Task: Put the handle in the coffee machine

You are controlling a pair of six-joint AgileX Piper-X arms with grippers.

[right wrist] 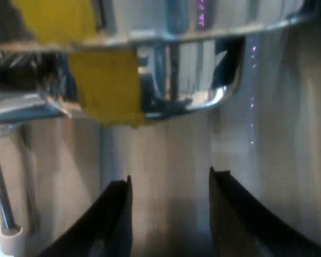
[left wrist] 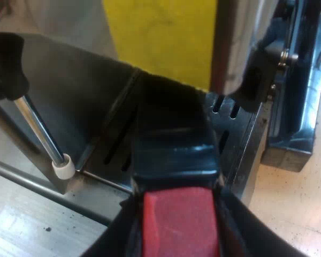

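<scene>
Left tool (left wrist: 179, 233) clenched on handle (left wrist: 174, 155) over drip tray (left wrist: 109, 136); right tool (right wrist: 168, 214) released, empty, facing espresso machine (right wrist: 171, 155).

Left hand (left wrist: 176, 242) clamped on the handle (left wrist: 174, 152) at the espresso machine (left wrist: 69, 96).

From my left wrist, the black fingers (left wrist: 109, 243) press either side of the handle's red end (left wrist: 176, 217), and its dark shaft reaches out over a slotted metal tray (left wrist: 113, 147). A yellow patch (left wrist: 160, 37) sits on the machine above it. Near the tray, a thin steel wand (left wrist: 37, 128) slants down to a white tip (left wrist: 62, 167). Part of my other arm hangs over the pale bench (left wrist: 297, 206) beside the machine.
</scene>
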